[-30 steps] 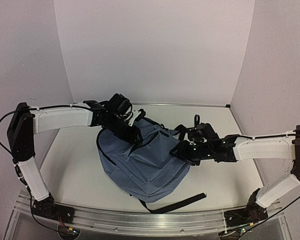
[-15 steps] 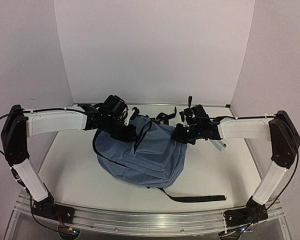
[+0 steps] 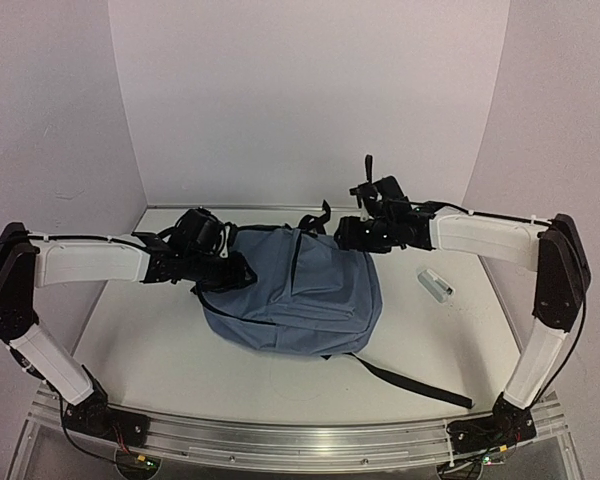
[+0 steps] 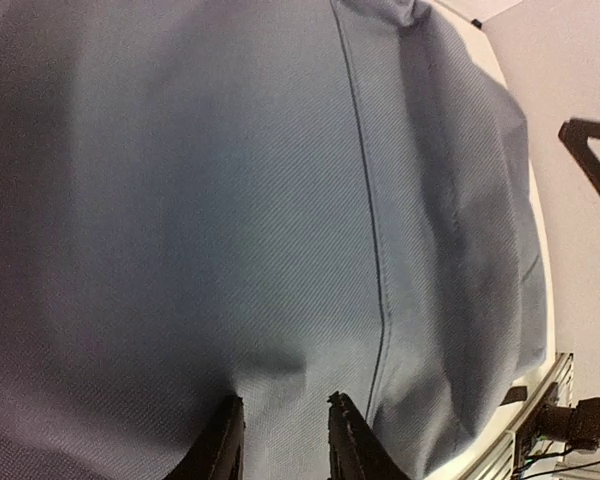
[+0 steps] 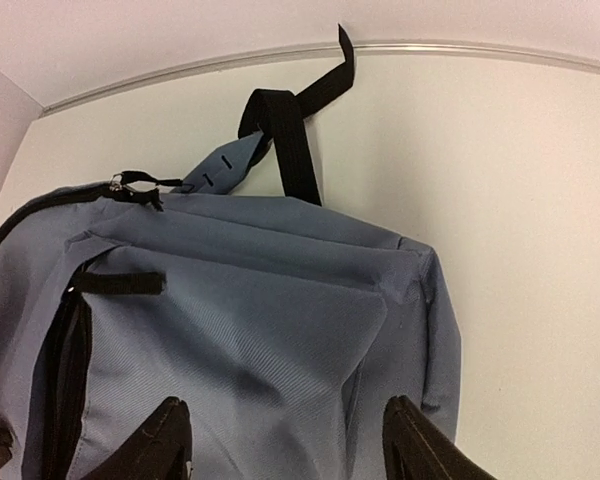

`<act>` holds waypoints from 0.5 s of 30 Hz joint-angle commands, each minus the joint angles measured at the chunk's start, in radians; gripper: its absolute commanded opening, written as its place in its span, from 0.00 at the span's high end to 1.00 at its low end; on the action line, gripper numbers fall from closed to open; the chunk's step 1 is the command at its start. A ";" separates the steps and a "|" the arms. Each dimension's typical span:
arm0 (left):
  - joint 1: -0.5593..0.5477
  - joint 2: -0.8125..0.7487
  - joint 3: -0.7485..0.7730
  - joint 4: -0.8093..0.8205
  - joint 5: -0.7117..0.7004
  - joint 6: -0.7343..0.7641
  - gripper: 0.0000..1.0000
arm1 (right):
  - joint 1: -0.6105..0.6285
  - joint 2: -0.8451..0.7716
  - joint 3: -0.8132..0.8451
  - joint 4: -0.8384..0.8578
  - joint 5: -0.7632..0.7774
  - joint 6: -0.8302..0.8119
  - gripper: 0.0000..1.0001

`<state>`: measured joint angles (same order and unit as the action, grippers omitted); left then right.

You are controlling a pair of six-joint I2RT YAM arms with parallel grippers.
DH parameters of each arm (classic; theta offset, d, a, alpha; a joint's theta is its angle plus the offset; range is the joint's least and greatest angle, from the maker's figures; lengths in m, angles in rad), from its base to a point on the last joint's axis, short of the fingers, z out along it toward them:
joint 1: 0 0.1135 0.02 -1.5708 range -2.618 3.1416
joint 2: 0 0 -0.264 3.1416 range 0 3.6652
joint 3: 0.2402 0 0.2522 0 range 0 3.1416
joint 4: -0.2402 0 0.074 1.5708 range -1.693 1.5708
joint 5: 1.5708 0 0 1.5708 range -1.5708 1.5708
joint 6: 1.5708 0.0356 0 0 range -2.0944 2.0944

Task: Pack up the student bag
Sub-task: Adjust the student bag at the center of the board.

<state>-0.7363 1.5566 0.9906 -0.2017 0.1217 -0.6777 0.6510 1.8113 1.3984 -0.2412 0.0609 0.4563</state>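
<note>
With the student bag point(image 3: 295, 295) lying flat on the table point(image 3: 160, 345), the right gripper point(image 5: 288, 405) — jaws wide apart over the bag's top corner — should probably close on the zip pull point(image 5: 130, 182) while the left gripper point(image 4: 285, 402), jaws narrowly apart on the bag's side fabric — pinching or not, I cannot tell — steadies it.

Bag point(image 3: 300, 295): soft slate-blue backpack, black zippers and straps. Lies flat mid-table, front pocket up, top toward the back wall. One black strap point(image 3: 410, 382) trails toward the table's front right.
</note>
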 commanded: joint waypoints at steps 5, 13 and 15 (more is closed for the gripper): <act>0.002 0.060 0.265 -0.019 0.128 0.163 0.35 | 0.174 -0.090 0.035 -0.145 0.227 0.106 0.31; -0.046 0.277 0.521 -0.278 0.027 0.287 0.18 | 0.178 -0.192 -0.085 -0.145 0.249 0.203 0.30; -0.058 0.317 0.570 -0.330 -0.023 0.300 0.17 | 0.178 -0.224 -0.113 -0.145 0.254 0.211 0.30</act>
<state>-0.7690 1.7919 1.4639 -0.3492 0.1963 -0.4560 0.8331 1.6775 1.3296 -0.3721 0.2621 0.6149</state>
